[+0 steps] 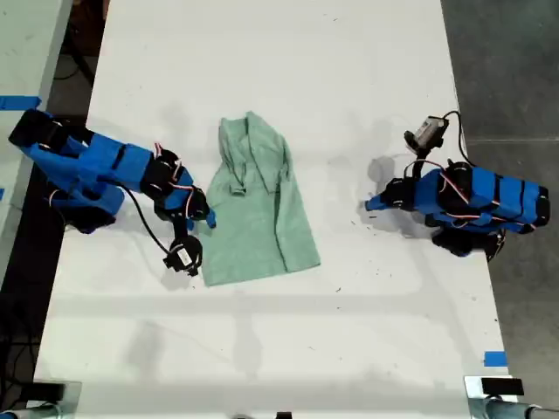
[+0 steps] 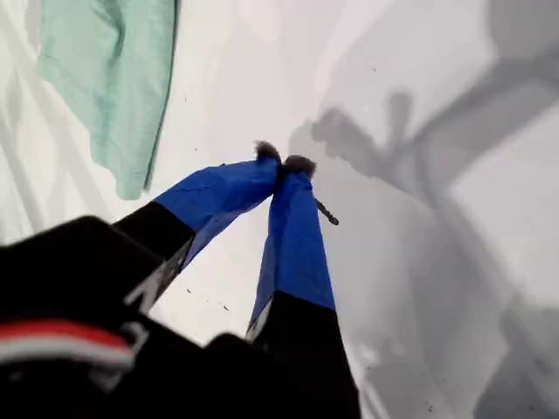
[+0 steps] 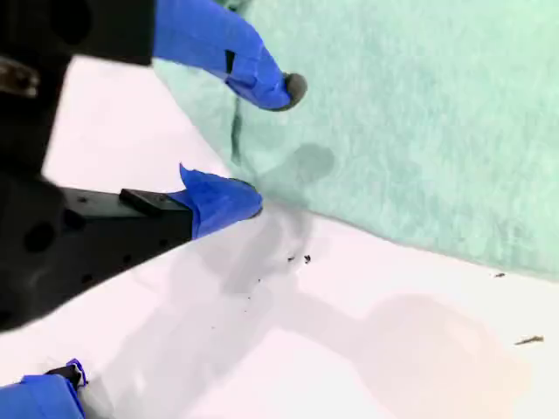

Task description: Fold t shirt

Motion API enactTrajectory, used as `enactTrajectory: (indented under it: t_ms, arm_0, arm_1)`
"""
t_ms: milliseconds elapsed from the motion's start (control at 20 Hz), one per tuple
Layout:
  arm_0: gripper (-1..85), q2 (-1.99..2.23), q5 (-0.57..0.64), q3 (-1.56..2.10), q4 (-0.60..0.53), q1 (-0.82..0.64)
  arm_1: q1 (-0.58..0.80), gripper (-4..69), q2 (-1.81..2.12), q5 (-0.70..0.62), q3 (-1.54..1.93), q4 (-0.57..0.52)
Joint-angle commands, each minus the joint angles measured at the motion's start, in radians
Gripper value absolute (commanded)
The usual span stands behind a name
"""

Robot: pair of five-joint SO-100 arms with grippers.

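Presently catalogued on the white table (image 1: 367,349), as we find it:

Item one: the small pale mint-green cloth t shirt (image 1: 258,209), soft and creased, lying partly folded near the table's middle, somewhat toward the exterior view's left. Its long axis runs from the far end, where the bunched sleeves sit, to the near hem, slanting slightly toward the exterior view's right.

Item two: my second gripper (image 3: 266,144), on the blue arm at the exterior view's left, jaws parted and holding nothing. In the second wrist view one blue fingertip hangs over the cloth and the other sits on bare table right at the shirt's edge. We judge this the nearer arm; the shirt lies just beside it, toward the exterior view's right.

Item three: my first gripper (image 2: 284,164), on the blue arm at the exterior view's right, tips pressed together with nothing between them. It stands well apart from the shirt, which lies toward the exterior view's left of it across bare table.

We judge the coming move turns on the second gripper's straddle of that long side edge.
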Motion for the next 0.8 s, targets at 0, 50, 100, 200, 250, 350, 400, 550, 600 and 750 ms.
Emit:
enactTrajectory:
  t_ms: [0, 50, 100, 200, 250, 350, 400, 550, 600, 750]
  arm_0:
    - [18.6, -0.084, -0.037, -0.048, -0.107, 0.061]
    - [18.6, -0.132, -0.049, -0.048, -0.13, 0.071]
    - [18.5, -0.169, -0.058, -0.046, -0.152, 0.078]
    - [17.9, -0.207, -0.077, -0.051, -0.175, 0.094]
    - [17.6, -0.212, -0.084, -0.051, -0.179, 0.101]
    - [16.7, -0.221, -0.11, -0.041, -0.186, 0.11]
    - [15.8, -0.239, -0.11, -0.038, -0.196, 0.11]
    - [-0.2, -0.33, -0.078, -0.046, -0.241, 0.092]
    - [-0.2, -0.35, -0.063, -0.063, -0.239, 0.083]
    - [-0.2, -0.321, -0.029, -0.107, -0.164, 0.061]
  arm_1:
    - [-0.003, 1.4, 0.015, -0.003, 0.046, 0.009]
    - [-0.003, 1.4, 0.015, -0.003, 0.046, 0.009]
    - [-0.003, 1.4, 0.015, -0.003, 0.046, 0.009]
    - [-0.003, 1.4, 0.015, -0.003, 0.046, 0.009]
    - [-0.003, 1.4, 0.015, -0.003, 0.046, 0.009]
    - [-0.003, 1.4, 0.015, -0.003, 0.046, 0.009]
    - [-0.003, 1.4, 0.015, -0.003, 0.046, 0.009]
    - [-0.003, 1.4, 0.015, -0.003, 0.046, 0.009]
    - [-0.003, 1.4, 0.015, -0.002, 0.046, 0.009]
    - [-0.002, 1.4, 0.015, -0.003, 0.046, 0.009]
